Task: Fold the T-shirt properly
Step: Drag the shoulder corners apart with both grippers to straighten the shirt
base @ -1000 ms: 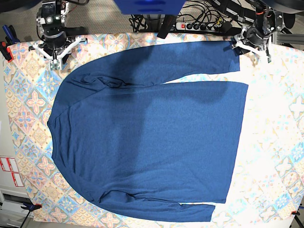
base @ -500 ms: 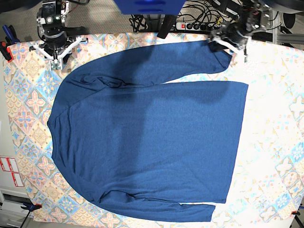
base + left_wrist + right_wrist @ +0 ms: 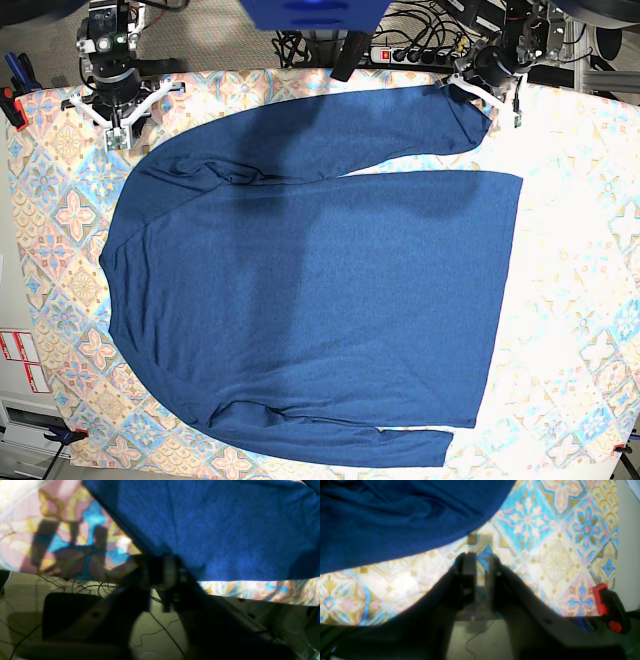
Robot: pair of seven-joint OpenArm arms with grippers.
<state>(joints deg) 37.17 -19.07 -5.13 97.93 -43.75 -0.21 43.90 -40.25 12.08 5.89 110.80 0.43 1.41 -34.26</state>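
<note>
A table draped in a pastel patterned tablecloth fills the room's centre, with a power strip and loose cables on the floor along its far edge. The T-shirt, dark navy and long-sleeved, lies flat and spread across the cloth, collar toward one side, hem toward the other, one sleeve stretched along the far edge and the other along the near edge. No fold has yet been made.

The fabric looks soft, light and limp; it should drape and wrinkle readily, so a pinch at an edge or cuff is likely the soundest hold, with corners lifted together to keep the panel flat.

The left gripper sits at the cuff end of the far sleeve, its jaws drawn together; in its wrist view they meet at the edge of the blue cloth, apparently pinching the sleeve, though blur leaves the hold uncertain. The right gripper hovers over bare tablecloth beside the shoulder of the T-shirt, jaws slightly apart with nothing between them. A red clamp grips the table edge near it.
</note>
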